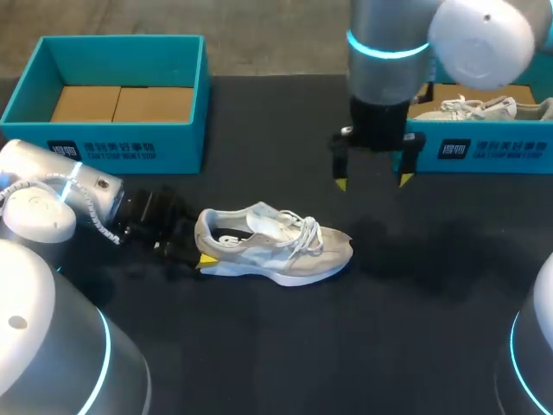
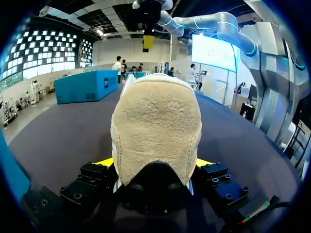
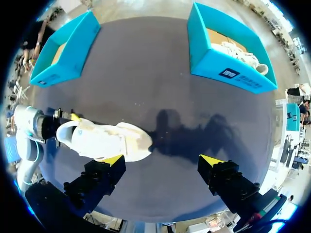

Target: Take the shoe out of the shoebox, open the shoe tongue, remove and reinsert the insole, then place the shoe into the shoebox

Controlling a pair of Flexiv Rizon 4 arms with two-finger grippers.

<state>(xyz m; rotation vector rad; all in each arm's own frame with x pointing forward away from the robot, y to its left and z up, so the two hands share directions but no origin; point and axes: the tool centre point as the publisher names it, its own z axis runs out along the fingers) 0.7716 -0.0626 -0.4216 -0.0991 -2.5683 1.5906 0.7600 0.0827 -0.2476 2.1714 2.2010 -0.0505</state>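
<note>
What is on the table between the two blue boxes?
Nothing. In the right wrist view the dark table is bare between the box with no shoe and the box with a white shoe.

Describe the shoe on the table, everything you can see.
The shoe is a beige and pale grey sneaker with white laces and a white sole, suede-like at the heel. It stands upright on its sole on the black table. The left gripper clamps its heel from both sides; the right gripper hangs open above it, apart.
</note>
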